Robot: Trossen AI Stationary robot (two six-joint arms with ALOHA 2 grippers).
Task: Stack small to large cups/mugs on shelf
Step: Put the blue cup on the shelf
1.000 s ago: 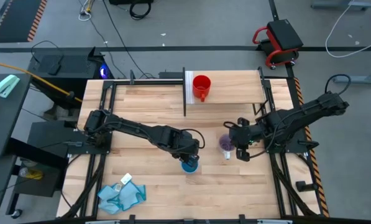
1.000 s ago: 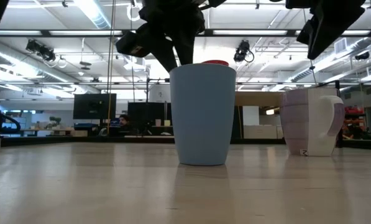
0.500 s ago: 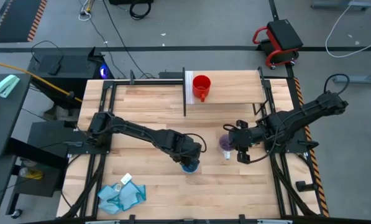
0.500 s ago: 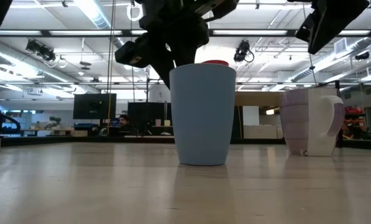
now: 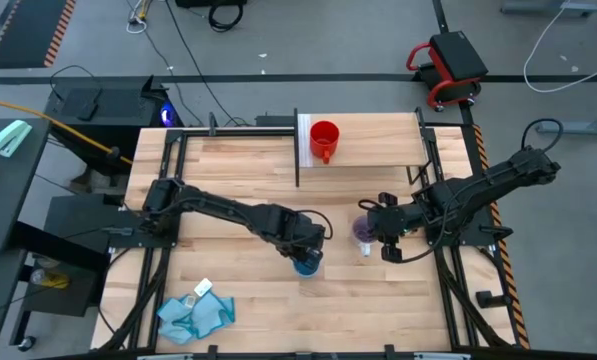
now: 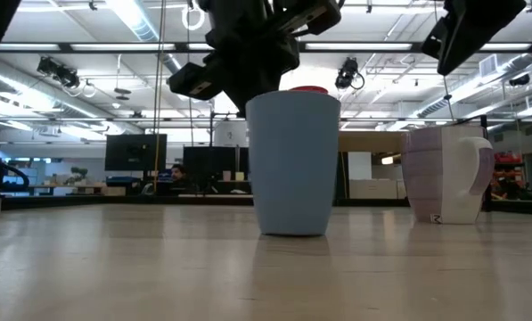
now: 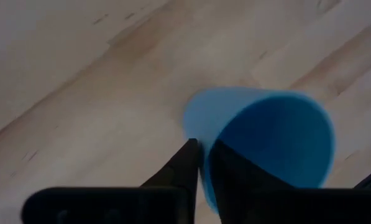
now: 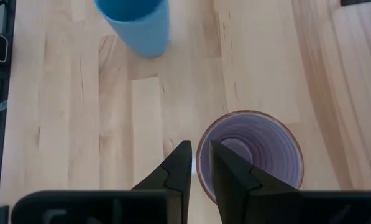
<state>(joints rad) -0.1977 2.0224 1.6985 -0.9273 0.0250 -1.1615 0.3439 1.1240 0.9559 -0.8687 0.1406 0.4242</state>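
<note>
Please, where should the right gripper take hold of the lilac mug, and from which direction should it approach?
Probably the rim wall, from straight above. The lilac mug stands upright with its mouth open, so one finger can go inside and one outside. The right gripper is already lined up above the rim that way. Its pale handle sticks out sideways and looks less convenient from above.

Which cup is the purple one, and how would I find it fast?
Look at the big wooden table, then at the right arm's fingers. The purple cup stands upright just there, with the fingers above its rim. The blue cup is by the left arm, and the red cup sits up on the shelf.
</note>
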